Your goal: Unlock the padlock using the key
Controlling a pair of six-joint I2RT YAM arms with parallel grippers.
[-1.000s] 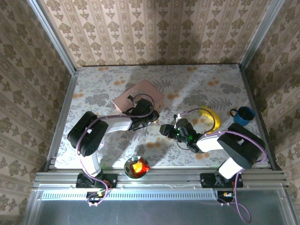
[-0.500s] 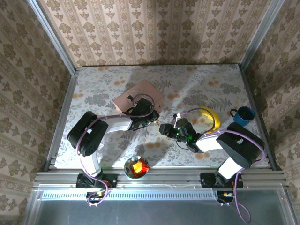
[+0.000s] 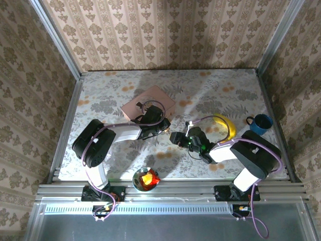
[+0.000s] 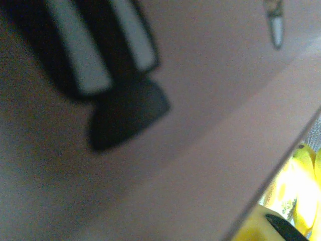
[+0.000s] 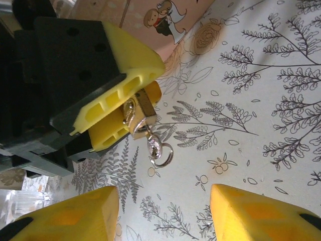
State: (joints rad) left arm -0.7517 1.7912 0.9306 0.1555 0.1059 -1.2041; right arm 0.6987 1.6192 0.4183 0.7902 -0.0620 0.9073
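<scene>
In the right wrist view, the small brass padlock (image 5: 140,113) is pinched between the yellow fingers (image 5: 128,75) of my left gripper (image 5: 145,95), just above the table. The silvery key (image 5: 154,145) sticks out of the padlock's lower end, and its ring (image 5: 165,156) hangs free. My right gripper (image 5: 163,201) is open, with its two yellow fingertips apart below the key and touching nothing. From above, the left gripper (image 3: 163,126) and right gripper (image 3: 175,137) face each other closely at mid-table. The padlock and key are too small to make out there.
The pink box (image 3: 148,103) lies just behind the left gripper, and its surface (image 4: 200,125) crowds the left wrist view. A yellow banana (image 3: 225,125) and a blue mug (image 3: 261,123) sit at the right. A bowl (image 3: 146,178) stands at the near edge.
The right gripper has edged slightly toward the left gripper. The left arm and the padlock have stayed put.
</scene>
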